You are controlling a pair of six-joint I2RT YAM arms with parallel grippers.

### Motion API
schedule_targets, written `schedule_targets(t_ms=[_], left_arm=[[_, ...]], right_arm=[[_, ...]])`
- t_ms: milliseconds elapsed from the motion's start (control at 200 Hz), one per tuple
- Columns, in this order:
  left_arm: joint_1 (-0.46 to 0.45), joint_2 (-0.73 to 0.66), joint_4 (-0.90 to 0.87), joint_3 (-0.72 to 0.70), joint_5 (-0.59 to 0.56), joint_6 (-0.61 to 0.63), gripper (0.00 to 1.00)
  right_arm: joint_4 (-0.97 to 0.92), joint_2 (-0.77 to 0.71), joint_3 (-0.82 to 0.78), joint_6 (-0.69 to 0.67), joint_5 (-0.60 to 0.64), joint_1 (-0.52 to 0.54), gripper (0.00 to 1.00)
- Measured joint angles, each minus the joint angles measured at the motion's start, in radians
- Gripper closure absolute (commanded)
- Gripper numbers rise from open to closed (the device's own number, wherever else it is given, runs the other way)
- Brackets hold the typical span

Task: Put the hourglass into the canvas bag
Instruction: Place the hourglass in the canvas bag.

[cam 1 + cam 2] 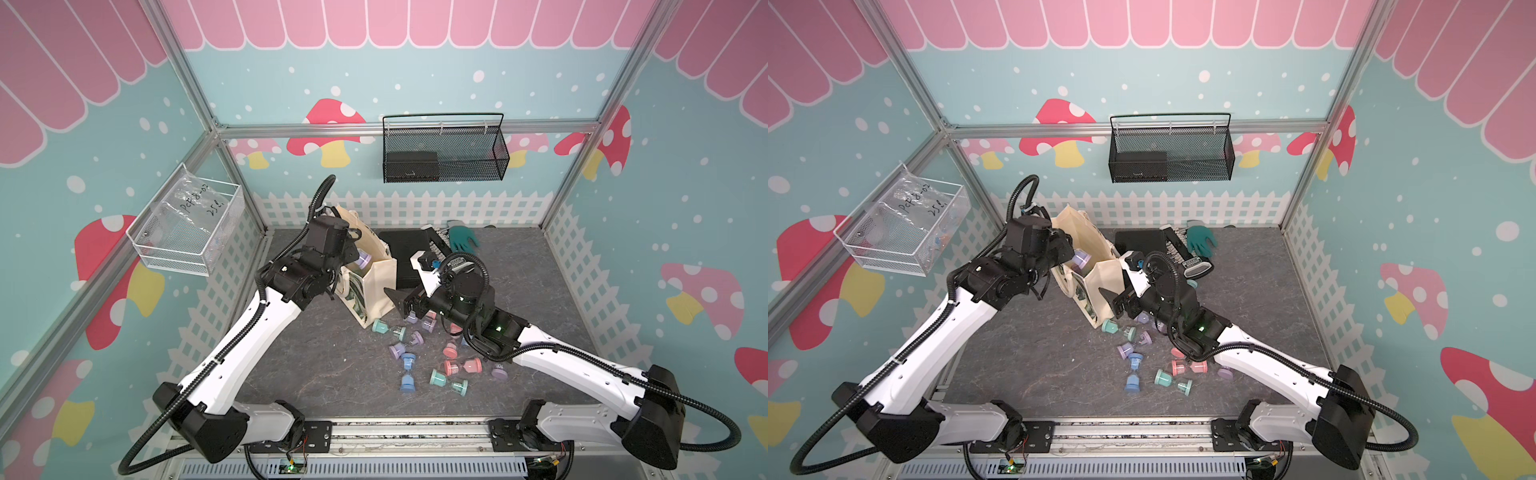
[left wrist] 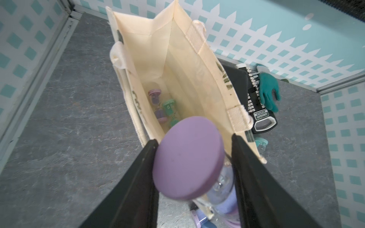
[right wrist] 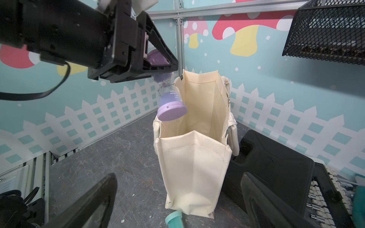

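Looking along your left gripper [image 2: 193, 138], you see its black fingers [image 2: 136, 183] pinched in on the lilac-capped clear glass hourglass [image 2: 187, 158], gripping it near its upper cap. That cap fills the space between the fingers in the left wrist view. The lower bulb behind it is blurred and partly cut off at the frame edge. In a top view the wrist body covers the fingertips, and only one lilac cap [image 1: 363, 260] shows.

In the right wrist view the hourglass [image 3: 171, 102] hangs tilted below the left fingers. Its lower cap is just above the rim of the boxy cream canvas bag [image 3: 193, 167], at one long wall; you cannot tell whether it touches the cloth. The bag's near end wall hides its floor in that view.

Beyond the left fingertips the bag's mouth stands open. Deep inside lie a pink-purple hourglass [image 2: 156, 106] and a green hourglass marked 5 [image 2: 169, 110].

Your right gripper [image 3: 178, 175] is spread wide with nothing between its fingers, and both are cut off by the frame's bottom edge. The bag stands just ahead of them. A flat black case [image 3: 276, 167] sits just beside it, ahead of one finger, and open grey stone-patterned table [image 3: 118, 158] lies ahead of the other. Loose pastel hourglasses [image 1: 409, 365] lie scattered below the right wrist, several partly hidden under that arm.
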Motion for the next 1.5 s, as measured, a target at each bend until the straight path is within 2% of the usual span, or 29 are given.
schedule_targets(t_ms=[295, 575, 1196, 1361, 1496], left_arm=[[0.126, 0.225, 0.044, 0.095, 0.116, 0.026, 0.63], [0.184, 0.402, 0.047, 0.171, 0.198, 0.063, 0.64], [0.205, 0.669, 0.021, 0.230, 0.241, 0.148, 0.58], [0.205, 0.690, 0.018, 0.230, 0.241, 0.157, 0.54], [0.205, 0.690, 0.017, 0.230, 0.233, 0.161, 0.45]], right_arm=[[-0.018, 0.045, 0.043, 0.006, -0.027, -0.037, 0.00], [-0.031, 0.077, 0.048, 0.013, -0.056, -0.071, 0.00], [-0.032, 0.156, 0.058, 0.025, -0.135, -0.108, 0.00], [-0.030, 0.156, 0.058, 0.031, -0.136, -0.117, 0.00], [-0.030, 0.156, 0.058, 0.036, -0.138, -0.123, 0.00]])
